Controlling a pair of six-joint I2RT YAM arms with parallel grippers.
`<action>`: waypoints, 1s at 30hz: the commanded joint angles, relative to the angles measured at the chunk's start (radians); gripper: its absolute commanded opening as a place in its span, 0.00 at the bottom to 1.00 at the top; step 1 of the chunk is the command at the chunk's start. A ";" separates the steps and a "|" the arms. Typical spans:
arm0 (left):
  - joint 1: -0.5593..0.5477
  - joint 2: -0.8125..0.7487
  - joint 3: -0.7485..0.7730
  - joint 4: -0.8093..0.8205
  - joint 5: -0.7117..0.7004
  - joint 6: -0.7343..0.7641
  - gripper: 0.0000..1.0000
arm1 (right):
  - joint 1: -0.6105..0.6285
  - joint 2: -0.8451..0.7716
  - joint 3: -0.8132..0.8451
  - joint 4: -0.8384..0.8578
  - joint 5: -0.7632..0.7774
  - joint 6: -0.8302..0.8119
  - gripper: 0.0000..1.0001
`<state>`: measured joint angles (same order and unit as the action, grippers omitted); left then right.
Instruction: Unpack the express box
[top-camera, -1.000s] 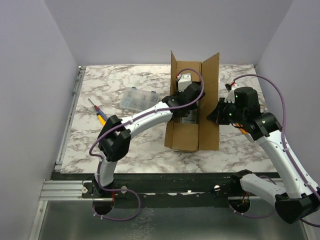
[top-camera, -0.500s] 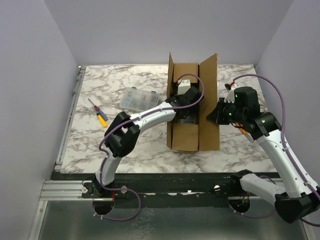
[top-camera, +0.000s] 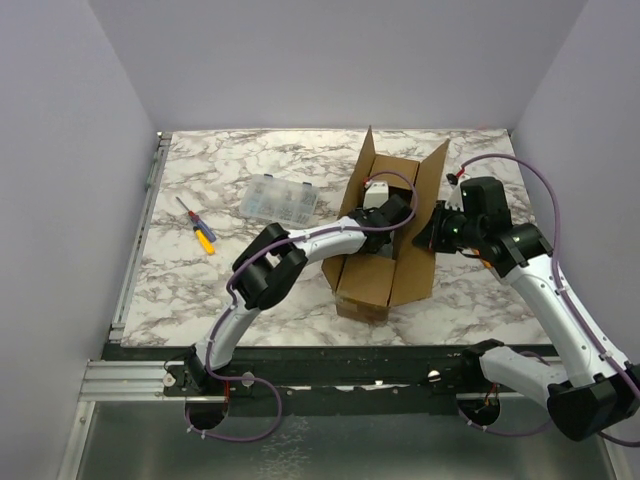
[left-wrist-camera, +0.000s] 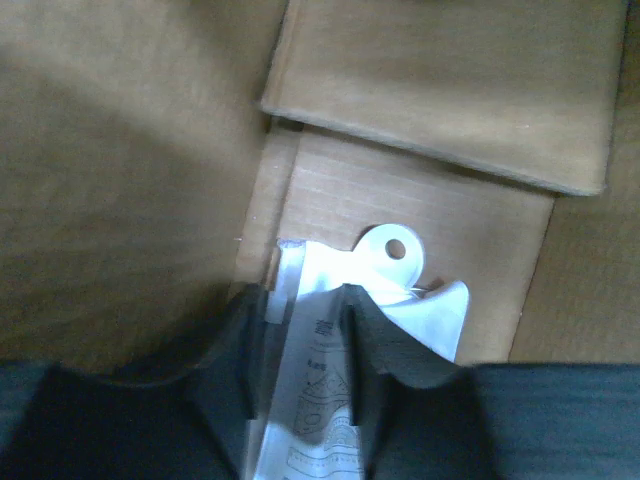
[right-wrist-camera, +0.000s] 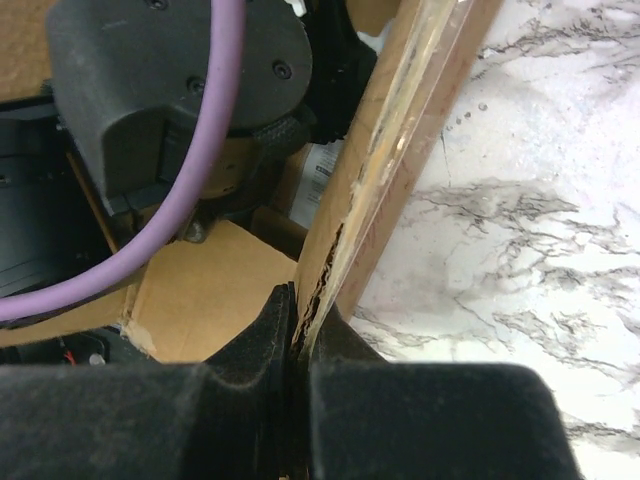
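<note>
The express box (top-camera: 375, 282) is a long brown carton, open, with both long flaps standing up, skewed on the marble table. My left gripper (top-camera: 385, 232) reaches down inside it. In the left wrist view its fingers (left-wrist-camera: 305, 350) are closing on a white printed packet with a round hang hole (left-wrist-camera: 395, 262) lying on the box floor. My right gripper (top-camera: 432, 228) is shut on the box's right flap (top-camera: 428, 205). The right wrist view shows that flap's torn edge (right-wrist-camera: 385, 160) pinched between the fingers.
A small clear plastic compartment case (top-camera: 279, 198) lies left of the box. A screwdriver with red and yellow handle (top-camera: 198, 226) lies farther left. The marble table (top-camera: 200, 290) ends at a metal rail on the left and a dark rail at the front.
The box has swung so its far end points right. My left gripper went deeper into the box. My right gripper stayed on the right flap.
</note>
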<state>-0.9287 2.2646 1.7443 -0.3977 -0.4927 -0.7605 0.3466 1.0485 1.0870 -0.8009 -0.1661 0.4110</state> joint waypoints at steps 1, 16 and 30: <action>0.042 0.067 -0.031 0.005 0.035 -0.030 0.24 | 0.012 -0.033 -0.009 0.089 -0.026 -0.042 0.00; 0.021 -0.239 0.052 0.051 0.179 0.121 0.00 | 0.012 -0.055 -0.152 0.141 0.024 -0.016 0.00; 0.001 -0.410 -0.015 0.094 0.210 0.131 0.00 | 0.012 -0.040 -0.126 0.154 0.060 0.007 0.00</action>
<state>-0.9245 1.8736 1.7531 -0.3149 -0.3141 -0.6460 0.3523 0.9966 0.9470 -0.6079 -0.1612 0.4702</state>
